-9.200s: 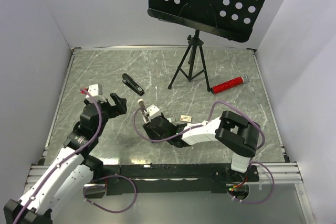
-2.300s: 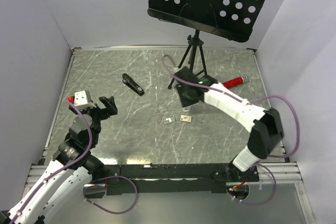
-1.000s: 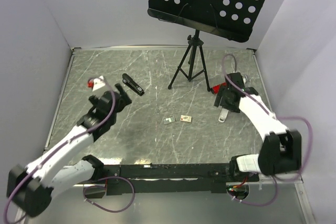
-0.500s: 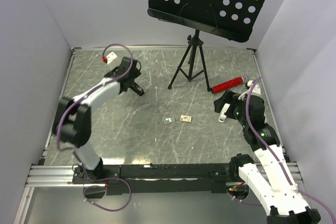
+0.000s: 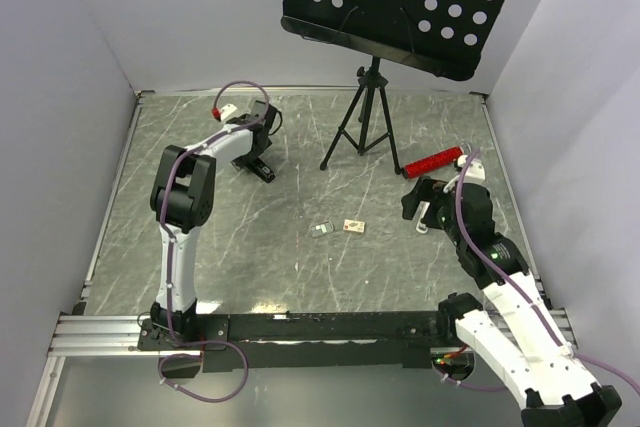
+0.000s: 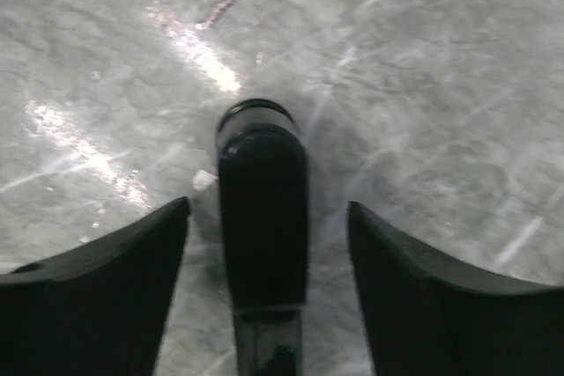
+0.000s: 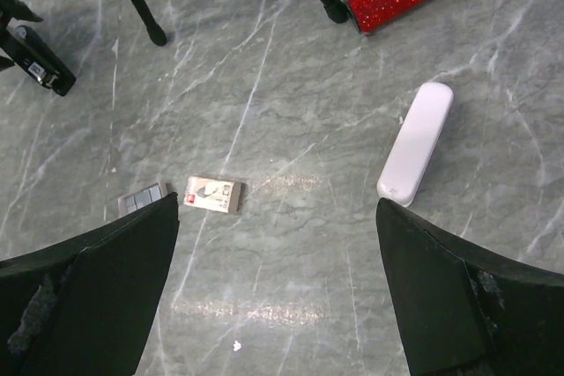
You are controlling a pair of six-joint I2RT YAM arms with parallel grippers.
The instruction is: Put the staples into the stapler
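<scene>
**Square the grip before you close on the black stapler**

The staples (image 5: pixel 320 231) lie loose on the table (image 5: pixel 250 257) near its middle. The small box (image 5: pixel 353 226) is just beside them at their 3 o'clock, and nothing holds them. The black stapler (image 6: pixel 263 226) sits well apart at their 11 o'clock. Your left gripper (image 6: pixel 264 209) sits low over it, fingers spread, with the body between them. The wrist view is soft, but I think neither pad touches yet.

Centre the stapler lengthways in the gap. Close evenly on its flanks rather than its rounded end, so it does not twist.

Your right gripper (image 7: pixel 278 207) hovers wide and empty near the white stapler (image 7: pixel 416 141), at 3 o'clock from the staples. Leave that arm free to fetch the strip.
</scene>
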